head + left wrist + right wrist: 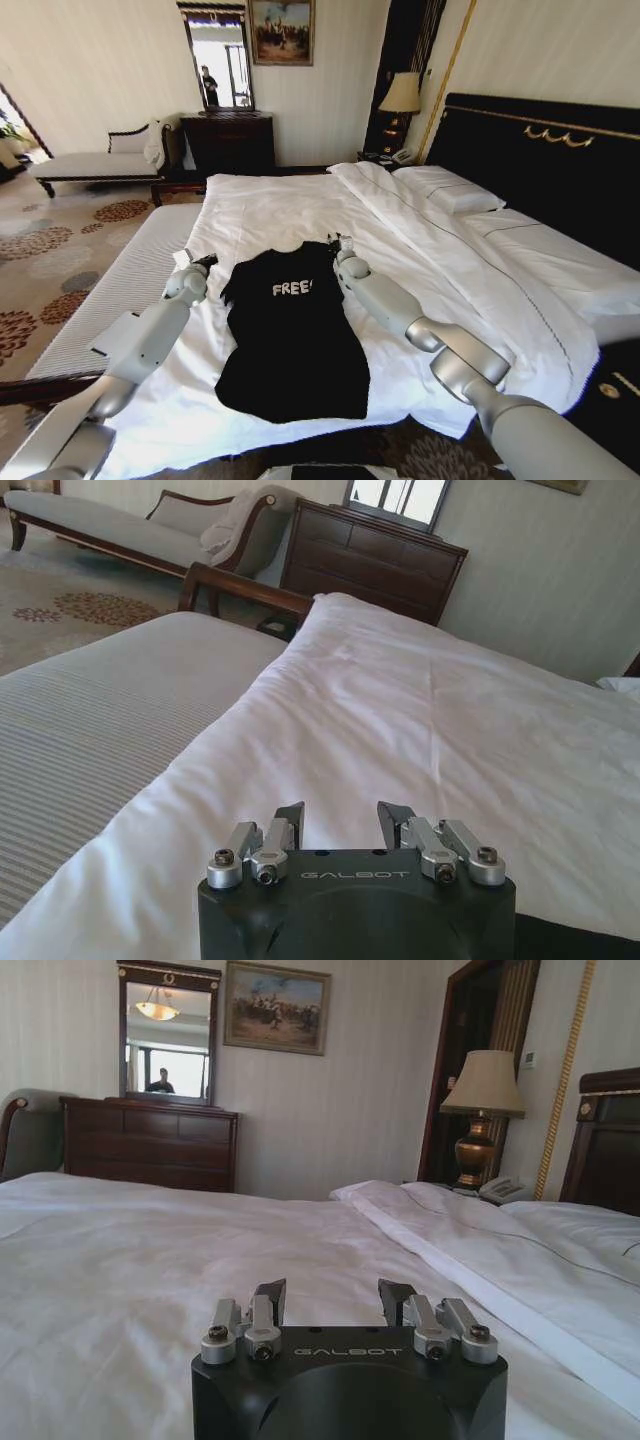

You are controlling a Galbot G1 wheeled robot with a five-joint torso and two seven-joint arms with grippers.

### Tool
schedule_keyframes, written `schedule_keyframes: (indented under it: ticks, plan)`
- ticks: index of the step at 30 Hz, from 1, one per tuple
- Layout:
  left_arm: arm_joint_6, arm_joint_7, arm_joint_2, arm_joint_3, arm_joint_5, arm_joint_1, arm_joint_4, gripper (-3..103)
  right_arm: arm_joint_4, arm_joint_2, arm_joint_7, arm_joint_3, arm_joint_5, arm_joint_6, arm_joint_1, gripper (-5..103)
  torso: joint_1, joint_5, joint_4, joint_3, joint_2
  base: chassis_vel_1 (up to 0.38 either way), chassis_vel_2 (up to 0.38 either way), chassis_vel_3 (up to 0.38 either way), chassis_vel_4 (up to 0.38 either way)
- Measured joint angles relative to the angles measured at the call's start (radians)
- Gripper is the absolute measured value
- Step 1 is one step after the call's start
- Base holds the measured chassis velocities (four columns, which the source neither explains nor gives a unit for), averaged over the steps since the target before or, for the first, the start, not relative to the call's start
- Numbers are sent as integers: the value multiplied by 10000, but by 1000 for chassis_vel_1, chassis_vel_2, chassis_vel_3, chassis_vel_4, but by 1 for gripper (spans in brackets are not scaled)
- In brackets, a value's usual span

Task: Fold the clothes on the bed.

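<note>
T-shirt (292, 335) flat near bed (420, 250) foot edge, left pincer (203, 262) and right pincer (340, 243) released flanking shoulders

The T-shirt (290, 335) is lying flat on the bed (420, 260), between the left gripper (203, 262) and right gripper (338, 243). Pillows (450, 190) are resting at the headboard (540, 160) on the right, a dresser (228, 143) standing beyond.

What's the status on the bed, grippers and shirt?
Left gripper open, by shirt's left shoulder. Right gripper open, by right shoulder. Black T-shirt flat on the bed, unfolded. Nothing in the way.
</note>
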Motion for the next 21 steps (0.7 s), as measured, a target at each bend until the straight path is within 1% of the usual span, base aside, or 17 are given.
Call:
schedule_keyframes:
  ticks: [1, 2, 4, 5, 6, 7, 8, 9, 10, 11, 12, 13, 14, 16, 17, 19, 21]
  plan:
    - [-5, 41, 145, -216, -59, 185, -170, 48, 219, -138, 114, 97, 142, -5, -34, 55, 0, -2, 0, 0, 0, 0, 0, 0, 0]
    - [-5, 41, 145, -216, -59, 185, -170, 48, 219, -138, 114, 97, 142, -5, -34, 55, 0, -2, 0, 0, 0, 0, 0, 0, 0]
    - [23, 97, 537, -756, -327, 685, -746, 59, 966, -542, 359, 342, 555, -88, -240, 66, 1, 0, 1, 0, 0, 0, 0, 0, 0]
    - [23, 97, 537, -756, -327, 685, -746, 59, 966, -542, 359, 342, 555, -88, -240, 66, 1, 0, 1, 0, 0, 0, 0, 0, 0]
    - [145, 93, 842, -1199, -594, 1112, -1249, 64, 1675, -971, 569, 553, 850, -167, -456, 71, 0, 4, 6, 0, 0, 0, 0, 0, 0]
    - [343, 86, 1096, -1515, -842, 1502, -1647, 64, 2418, -1418, 755, 734, 1050, -247, -679, 71, 1, 4, 6, -1, 0, 0, 0, 0, 0]
    - [613, 51, 1386, -1885, -1210, 2065, -2186, 70, 3273, -1920, 913, 963, 1256, -332, -997, 77, 0, 2, 6, -2, 0, 0, 0, 0, 0]
    - [872, 44, 1539, -2215, -1484, 2582, -2666, 76, 4072, -2354, 999, 1191, 1423, -404, -1371, 82, -2, 2, -4, -2, 2, 0, 0, 0, 0]
    - [872, 44, 1539, -2215, -1484, 2582, -2666, 76, 4072, -2354, 999, 1191, 1423, -404, -1371, 82, -2, 2, -4, -2, 2, 0, 0, 0, 0]
    - [1059, 45, 1609, -2511, -1656, 3048, -3060, 81, 4597, -2640, 1035, 1406, 1510, -439, -1698, 88, -4, 1, -4, -3, 3, 0, 0, 0, 0]
    - [1331, 97, 1639, -2845, -1787, 3658, -3519, 86, 5167, -2914, 1062, 1693, 1611, -483, -2116, 93, -5, 6, -6, -4, 3, 0, 0, 0, 0]
    - [1502, 212, 1617, -3060, -1819, 4130, -3902, 92, 5702, -3141, 1072, 2014, 1723, -511, -2540, 97, -6, 4, -1, -3, 3, 0, 0, 0, 0]
    - [1502, 212, 1617, -3060, -1819, 4130, -3902, 92, 5702, -3141, 1072, 2014, 1723, -511, -2540, 97, -6, 4, -1, -3, 3, 0, 0, 0, 0]
    - [1608, 367, 1420, -3329, -1781, 4760, -4400, 98, 6528, -3493, 1077, 2640, 1839, -538, -3235, 100, -6, 6, 3, -4, 3, 0, 0, 0, 0]
    - [1597, 391, 1286, -3331, -1684, 4919, -4455, 98, 6755, -3593, 1076, 2848, 1842, -539, -3471, 100, -6, 6, 2, -3, 3, 0, 0, 0, 0]
    - [1449, 452, 1112, -3277, -1467, 5037, -4447, 100, 7016, -3712, 1063, 3136, 1834, -539, -3775, 100, -5, 2, 2, -1, 2, 0, 0, 0, 0]
    - [938, 627, 707, -3039, -990, 5082, -4253, 100, 7422, -3873, 1035, 3667, 1804, -539, -4320, 100, -4, 2, 1, -2, 2, 0, 0, 0, 0]
